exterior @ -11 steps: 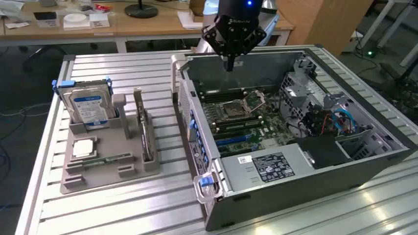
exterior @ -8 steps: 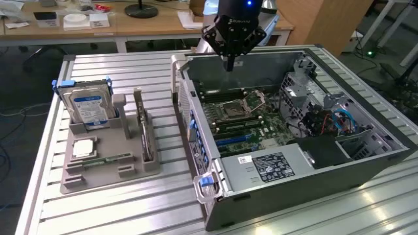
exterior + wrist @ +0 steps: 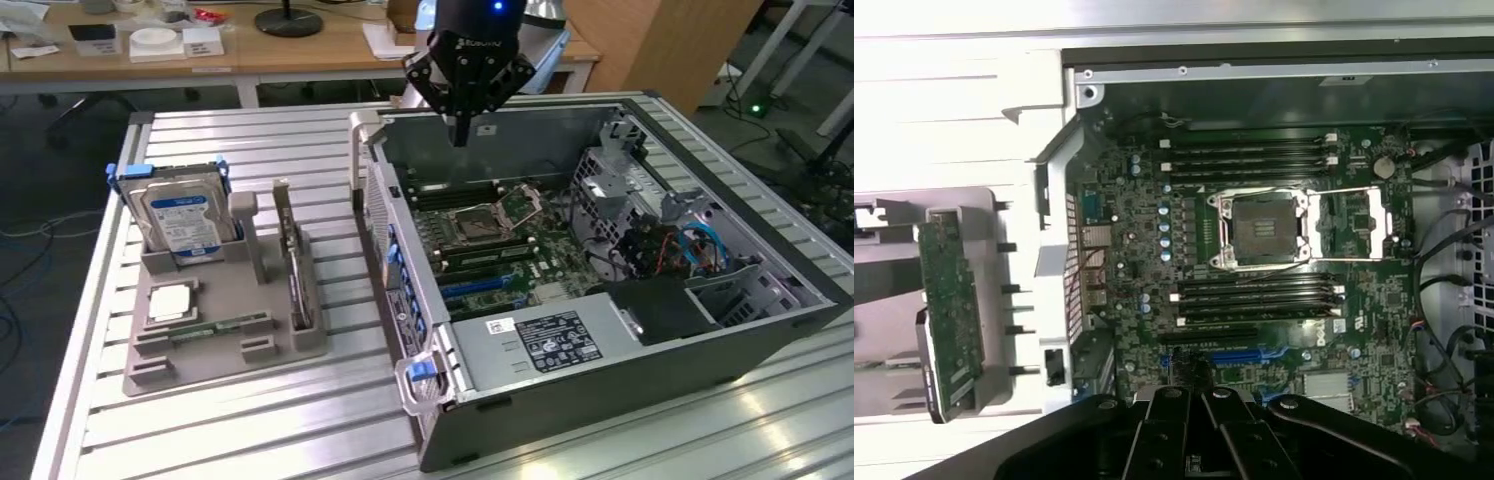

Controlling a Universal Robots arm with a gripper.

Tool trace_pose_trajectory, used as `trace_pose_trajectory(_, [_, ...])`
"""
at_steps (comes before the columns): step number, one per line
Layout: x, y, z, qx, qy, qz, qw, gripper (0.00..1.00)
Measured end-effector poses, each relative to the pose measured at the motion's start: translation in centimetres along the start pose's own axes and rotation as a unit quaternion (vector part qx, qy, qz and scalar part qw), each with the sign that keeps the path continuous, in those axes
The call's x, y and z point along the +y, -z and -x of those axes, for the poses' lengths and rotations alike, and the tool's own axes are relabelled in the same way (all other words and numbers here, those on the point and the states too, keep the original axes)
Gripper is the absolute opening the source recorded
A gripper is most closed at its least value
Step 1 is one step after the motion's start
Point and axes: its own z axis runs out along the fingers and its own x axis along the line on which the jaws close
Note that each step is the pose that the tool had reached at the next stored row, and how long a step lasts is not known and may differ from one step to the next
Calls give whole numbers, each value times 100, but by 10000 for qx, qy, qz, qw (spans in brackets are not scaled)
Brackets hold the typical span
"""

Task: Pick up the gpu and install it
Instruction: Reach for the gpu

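Little of the writing can be read. The gripper (image 3: 461, 135) carries pale lettering on its black body, too small to make out. The power supply (image 3: 554, 340) in the case (image 3: 601, 400) has a black-and-white label and a small white sticker beside it, both illegible. The hard drive (image 3: 187, 225) has a blue-and-white label whose print cannot be read either.

The gpu (image 3: 294, 270) is a thin green card. It stands on its long edge in a slot of the grey holder (image 3: 200, 365), with a pale metal bracket rising at its far end. In the wrist view, the gpu (image 3: 951, 310) shows a green face dotted with small parts and a dark piece along one side. The holder sits near the edge of the worktop (image 3: 267, 430) at the exterior view's left. The hard drive stands upright at the holder's far end. A memory stick (image 3: 214, 328) and a processor (image 3: 171, 300) lie flat on the holder, toward the exterior view's left of the gpu.

The case lies open over the other half of the worktop, with the motherboard (image 3: 1254, 300) and its empty processor socket (image 3: 1262, 228) exposed. The gripper (image 3: 1192, 400) hangs above the motherboard, well apart from the gpu. Its fingers are pressed together and hold nothing.
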Motion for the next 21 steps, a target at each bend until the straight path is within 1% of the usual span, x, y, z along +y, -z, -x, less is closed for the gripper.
trace_pose_trajectory(5, [-14,4,-180,-1,0,0,10000,11])
trace_pose_trajectory(13, [-38,11,-508,-1,0,0,10000,11])
trace_pose_trajectory(17, [-48,14,-642,0,0,0,10000,11])
trace_pose_trajectory(21, [-57,16,-748,0,6,0,10000,11])
